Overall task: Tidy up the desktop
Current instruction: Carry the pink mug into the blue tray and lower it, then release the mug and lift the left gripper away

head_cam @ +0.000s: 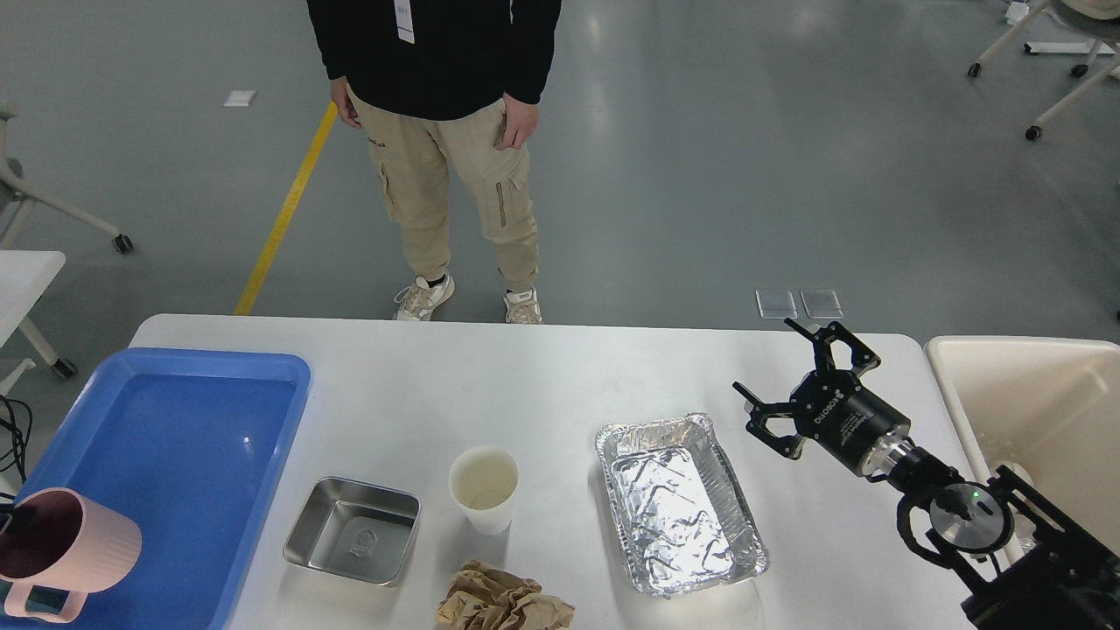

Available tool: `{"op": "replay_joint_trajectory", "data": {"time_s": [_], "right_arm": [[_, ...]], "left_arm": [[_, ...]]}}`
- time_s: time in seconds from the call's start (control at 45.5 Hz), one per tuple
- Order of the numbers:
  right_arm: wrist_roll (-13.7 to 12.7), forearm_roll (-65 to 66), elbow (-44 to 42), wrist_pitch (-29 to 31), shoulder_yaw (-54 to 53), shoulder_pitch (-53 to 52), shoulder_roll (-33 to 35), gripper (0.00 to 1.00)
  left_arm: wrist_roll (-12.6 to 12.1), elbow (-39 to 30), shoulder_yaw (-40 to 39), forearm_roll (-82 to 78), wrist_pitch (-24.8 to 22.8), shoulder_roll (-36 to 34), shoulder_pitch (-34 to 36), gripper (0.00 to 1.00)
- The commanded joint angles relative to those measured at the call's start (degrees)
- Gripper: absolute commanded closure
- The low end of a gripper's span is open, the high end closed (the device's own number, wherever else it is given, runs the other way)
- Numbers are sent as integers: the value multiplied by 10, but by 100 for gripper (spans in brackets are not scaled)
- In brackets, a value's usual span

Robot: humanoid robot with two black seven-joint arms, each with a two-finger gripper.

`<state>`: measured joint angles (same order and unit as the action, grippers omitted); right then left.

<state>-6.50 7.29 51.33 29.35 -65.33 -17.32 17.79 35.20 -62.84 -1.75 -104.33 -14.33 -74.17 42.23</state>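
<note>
The white desktop (542,367) fills the lower half of the head view. On it are a square steel dish (353,530), a white paper cup (484,487), a crumpled brown paper (503,602) at the front edge, and a foil tray (678,503). My right gripper (762,355) is open and empty, above the table just right of the foil tray's far end. A pink mug (70,544) hangs tilted over the front left corner of the blue tray (175,437). Only a dark bit of my left gripper (7,518) shows at the mug's rim, holding it.
A beige bin (1024,394) stands off the table's right end. A person (446,131) stands behind the table's far edge. Another white table (22,271) and wheeled chair legs are on the left, and black cables (13,433) lie by the tray.
</note>
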Motion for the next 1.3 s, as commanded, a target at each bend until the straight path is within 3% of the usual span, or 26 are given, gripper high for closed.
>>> {"op": "replay_joint_trajectory", "data": {"time_s": [0.0,0.461,0.549,0.681,0.988,1.098,1.164,1.23,1.273], "right_arm": [[0,0,2,0,0,2,4,0],[0,0,3,1,-1,5,8,0],[0,0,3,1,-1,5,8,0],[0,0,3,1,-1,5,8,0],[0,1,3,1,1,5,8,0],[0,1,3,1,4,5,8,0],[0,2,2,0,5,5,8,0],[0,2,2,0,6,5,8,0],[0,3,2,0,6,5,8,0]], "left_arm": [[0,13,-1,3,4,24,-3,97],[-1,52,-5,15,14,82,-19,91],[-2,68,-3,32,14,95,-19,81],[0,72,-2,42,12,96,-19,55],[12,64,-9,77,7,93,-25,35],[-1,61,-9,138,4,96,-19,14],[-18,59,-12,176,-7,95,-14,11],[-44,59,-27,224,-29,96,-4,8],[-75,59,-45,271,-51,97,10,5]]}}
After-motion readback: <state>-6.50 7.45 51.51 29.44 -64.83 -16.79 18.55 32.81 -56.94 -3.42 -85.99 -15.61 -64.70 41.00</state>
